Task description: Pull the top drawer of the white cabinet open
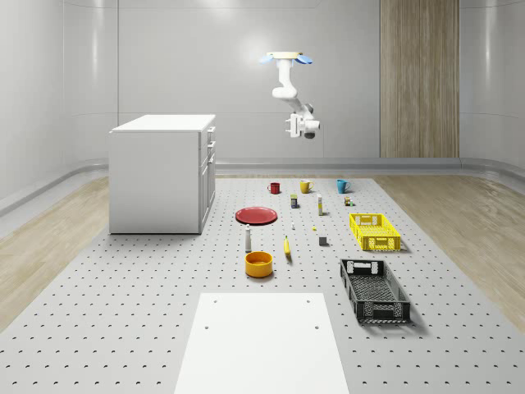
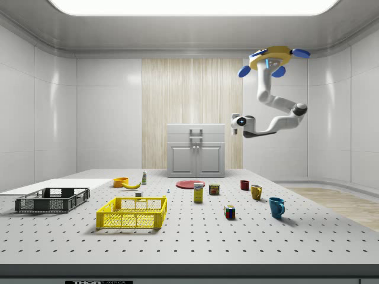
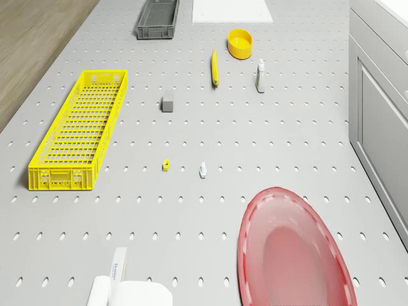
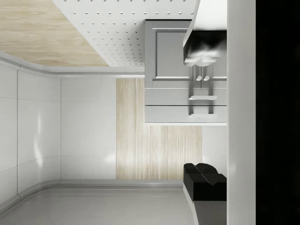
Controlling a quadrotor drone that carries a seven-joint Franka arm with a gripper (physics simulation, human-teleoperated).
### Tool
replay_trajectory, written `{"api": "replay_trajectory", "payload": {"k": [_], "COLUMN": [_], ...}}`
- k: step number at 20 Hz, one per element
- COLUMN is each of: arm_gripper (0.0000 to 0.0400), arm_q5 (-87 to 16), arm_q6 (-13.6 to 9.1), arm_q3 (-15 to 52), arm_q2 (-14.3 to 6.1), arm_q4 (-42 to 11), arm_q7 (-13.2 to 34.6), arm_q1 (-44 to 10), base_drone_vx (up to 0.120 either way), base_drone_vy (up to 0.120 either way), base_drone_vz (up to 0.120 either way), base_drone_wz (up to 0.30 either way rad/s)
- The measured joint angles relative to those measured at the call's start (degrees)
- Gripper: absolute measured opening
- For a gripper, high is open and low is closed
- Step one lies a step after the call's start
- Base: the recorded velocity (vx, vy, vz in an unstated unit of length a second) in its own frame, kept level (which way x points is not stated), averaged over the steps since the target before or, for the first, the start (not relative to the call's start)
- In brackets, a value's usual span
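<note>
Side view puts the blue-rotored yellow drone hovering high, right of the white box-shaped cabinet at the far end; its white two-finger gripper, spread wide, faces the shut top drawer from well apart. Approach step; next, close in on the handle.

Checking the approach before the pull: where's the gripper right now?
In the whole-scene view the gripper hangs in the air to the right of the white cabinet, apart from it, near top-drawer height, under the hovering drone.
</note>
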Motion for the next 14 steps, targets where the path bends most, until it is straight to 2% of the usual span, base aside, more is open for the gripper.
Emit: {"api": "replay_trajectory", "payload": {"k": [14], "arm_gripper": [0.0305], "arm_q5": [-1.70], "arm_q6": [1.86], "arm_q3": [-0.64], "arm_q2": [-2.13], "arm_q4": [-0.28], "arm_q7": [1.42], "arm_q1": [1.98], "base_drone_vx": [0.120], "base_drone_vy": [0.000], "base_drone_vz": [0.000], "base_drone_wz": [0.000]}}
